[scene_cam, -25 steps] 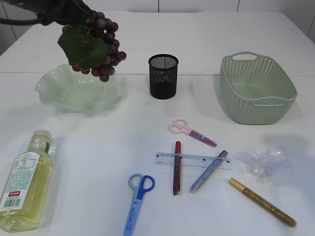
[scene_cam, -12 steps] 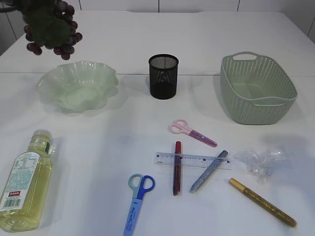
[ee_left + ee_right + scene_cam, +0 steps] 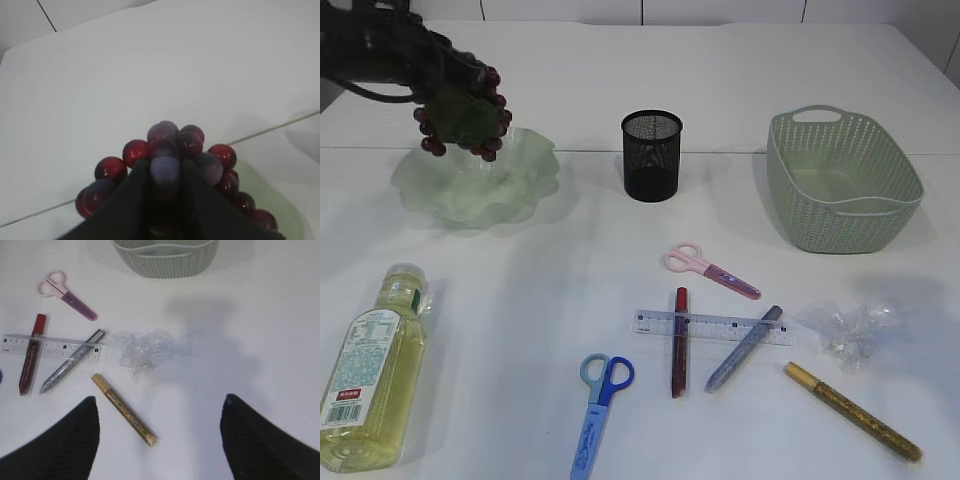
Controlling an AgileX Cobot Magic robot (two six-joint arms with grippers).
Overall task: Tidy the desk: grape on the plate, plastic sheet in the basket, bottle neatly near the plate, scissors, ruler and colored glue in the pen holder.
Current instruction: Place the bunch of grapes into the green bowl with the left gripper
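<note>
Two arms on this rig, only the left one visible from outside. Landmark: clear plastic ruler [image 3: 712,326] flat on the white table [image 3: 520,300]. Nearest, front-left of ruler: blue-handled scissors [image 3: 598,400]. Front-right of ruler: gold glitter glue pen [image 3: 853,411]. Far left of ruler, at the near edge: yellow-liquid plastic bottle [image 3: 370,370] lying on its side, cap pointing away. Red glue pen [image 3: 679,341] and silver glitter glue pen [image 3: 744,348] both cross the ruler, touching it. Right of ruler: crumpled clear plastic sheet [image 3: 848,330], on the table, apart from the basket. Just behind ruler: small pink scissors [image 3: 710,270]. Further back, behind ruler: black mesh pen holder [image 3: 651,155], upright. Back-right: pale green woven basket [image 3: 842,180]. Back-left: pale green wavy-edged glass plate [image 3: 480,180]. Dark red grape bunch with green leaf [image 3: 462,115] hangs at the plate's back-left rim, low over it; contact with plate unclear. Left gripper [image 3: 165,200] closed tight around the bunch, black fingers [image 3: 132,192] pressing grapes on either side. Right gripper [image 3: 157,435] hovers over the table near the plastic sheet, fingers spread wide, holding nothing.
</note>
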